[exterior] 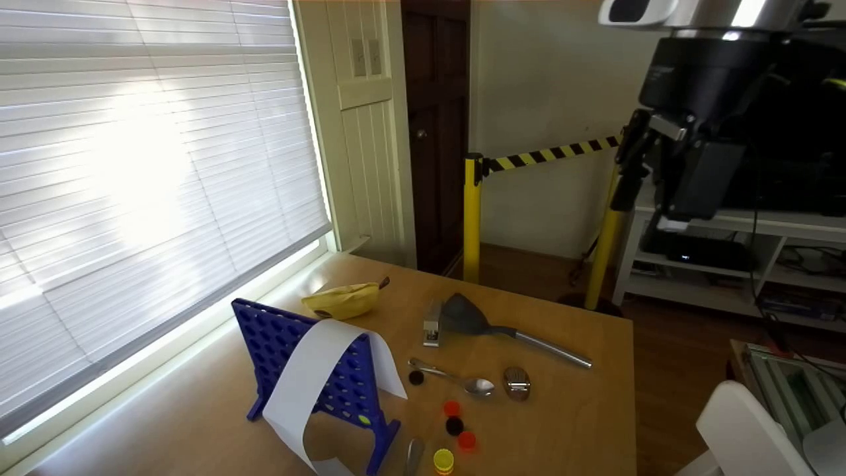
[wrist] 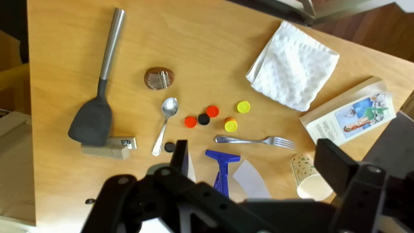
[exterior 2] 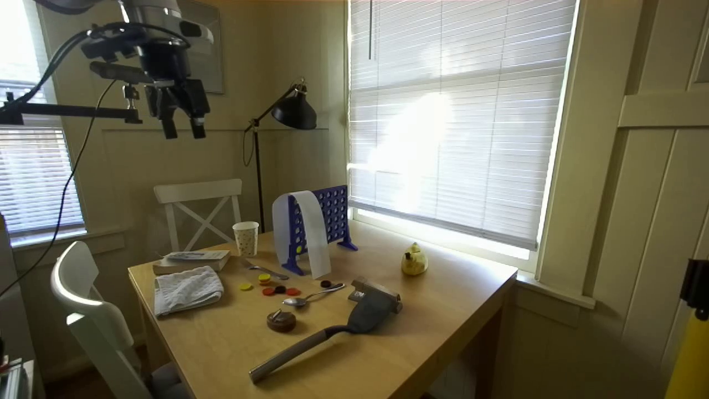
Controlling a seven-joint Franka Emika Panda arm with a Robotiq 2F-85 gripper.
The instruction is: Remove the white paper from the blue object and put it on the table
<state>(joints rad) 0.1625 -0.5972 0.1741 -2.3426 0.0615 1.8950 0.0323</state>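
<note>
The white paper point(exterior: 317, 377) is a long strip draped over the top of the blue object point(exterior: 277, 344), hanging down both sides. In an exterior view the paper point(exterior 2: 313, 227) curves over the near end of the upright blue frame point(exterior 2: 335, 213). Both stand on the wooden table point(exterior 2: 354, 360). In the wrist view, parts of the paper point(wrist: 252, 179) show on either side of the blue frame's end foot point(wrist: 223, 156); the gripper body hides the rest. My gripper point(wrist: 258, 161) is open and empty. In both exterior views it point(exterior: 651, 208) point(exterior 2: 184, 130) hangs high, well above and apart from the paper.
Around the frame lie a fork point(wrist: 252, 140), spoon point(wrist: 165, 124), several small discs point(wrist: 212, 111) and a cup point(wrist: 305, 174). A book point(wrist: 349, 113), white cloth point(wrist: 292, 68), spatula point(wrist: 92, 121), small oval object point(wrist: 158, 78) and yellow banana-like item point(exterior: 344, 301) are further out. A window point(exterior: 145, 165) is behind.
</note>
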